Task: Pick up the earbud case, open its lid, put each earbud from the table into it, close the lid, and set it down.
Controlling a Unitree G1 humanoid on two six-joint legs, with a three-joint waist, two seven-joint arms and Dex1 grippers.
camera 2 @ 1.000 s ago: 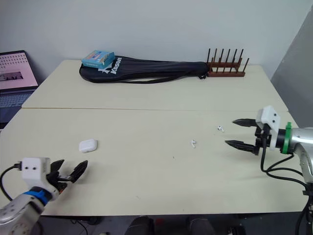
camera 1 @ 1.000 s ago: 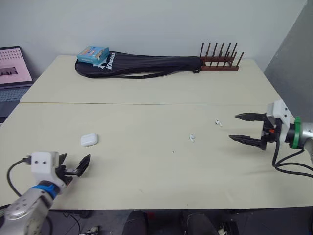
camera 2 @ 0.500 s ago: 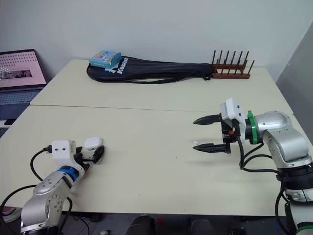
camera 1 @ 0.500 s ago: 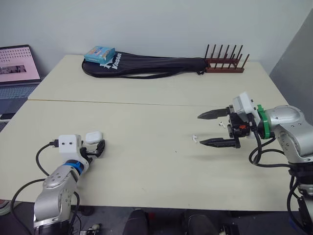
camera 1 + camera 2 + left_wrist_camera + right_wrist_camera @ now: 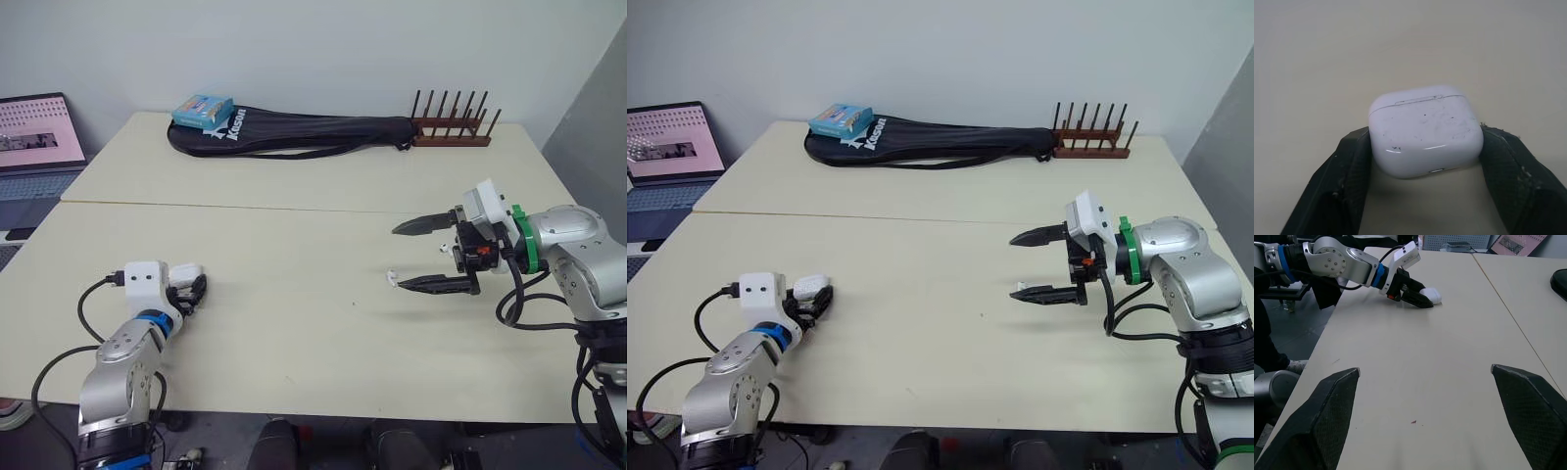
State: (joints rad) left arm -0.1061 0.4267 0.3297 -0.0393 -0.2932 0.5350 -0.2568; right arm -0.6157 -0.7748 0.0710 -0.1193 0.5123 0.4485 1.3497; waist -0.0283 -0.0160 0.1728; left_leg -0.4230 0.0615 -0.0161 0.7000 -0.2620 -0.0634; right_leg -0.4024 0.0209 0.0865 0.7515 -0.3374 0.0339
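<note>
I have my left gripper (image 5: 192, 291) clamped on both sides of the earbud case (image 5: 1425, 134), which rests on the table (image 5: 294, 333); well to the case's right, my right gripper (image 5: 396, 258) gapes beside an earbud (image 5: 389, 278).

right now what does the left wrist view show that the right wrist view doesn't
Left wrist view: the lid seam of the earbud case, with black fingers pressed against two sides. Right wrist view: the right gripper wide open and the seam between tabletops. Both: the earbud case clamped in the left gripper, and the cream table.
</note>
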